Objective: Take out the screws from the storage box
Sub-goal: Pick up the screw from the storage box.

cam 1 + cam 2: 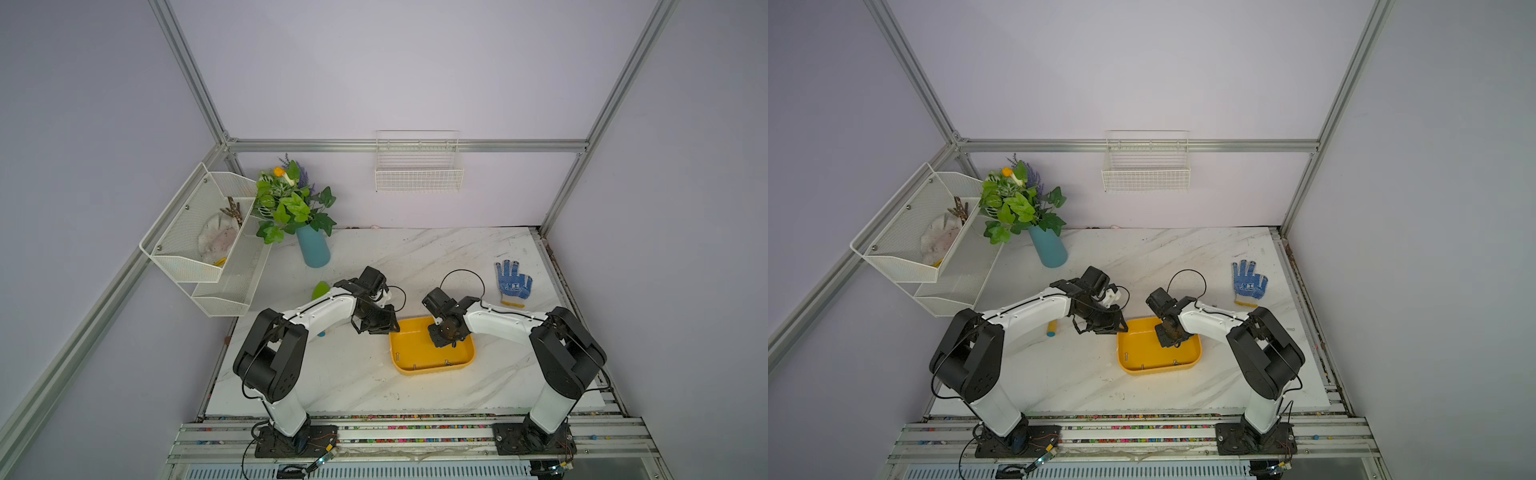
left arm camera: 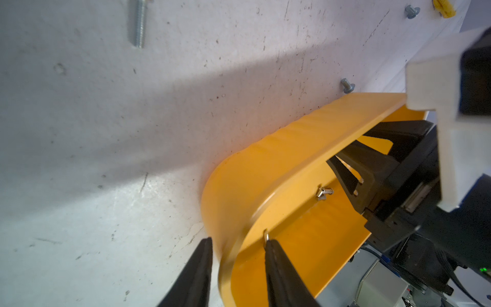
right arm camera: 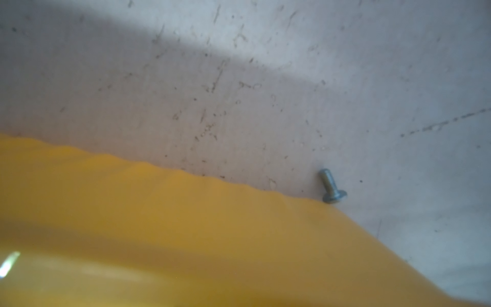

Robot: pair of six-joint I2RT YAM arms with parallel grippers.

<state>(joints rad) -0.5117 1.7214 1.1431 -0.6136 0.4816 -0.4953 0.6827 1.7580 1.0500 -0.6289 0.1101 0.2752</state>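
On the marble-patterned table (image 1: 374, 390), just past the rail carrying both arm bases, the storage box (image 1: 436, 367) sits between the two arms, seen in both top views. A few screws (image 2: 324, 192) lie on its orange floor. Two of them touch each other near the wall, and one more rests at the tip of a finger.

The left gripper (image 2: 237, 240) straddles the wall at the box's far left corner. One finger is outside and one inside, and the pair is partly open around the plastic. The right gripper (image 2: 358, 187) points down into the far right part of the box. Its fingertips are close together just above the floor, and it cannot be told whether they pinch anything.

Outside the box, a loose screw (image 3: 332, 187) lies on the table just beside the outer wall. A long threaded bolt (image 2: 139, 24) lies well apart from it.

Farther back, a blue-dotted work glove (image 1: 513, 283) lies flat toward the right edge. A teal vase (image 1: 313, 249) of artificial greenery stands at the far left corner. A white mesh rack (image 1: 195, 237) is fixed to the left wall, and a white wire basket (image 1: 419, 176) hangs on the back wall.
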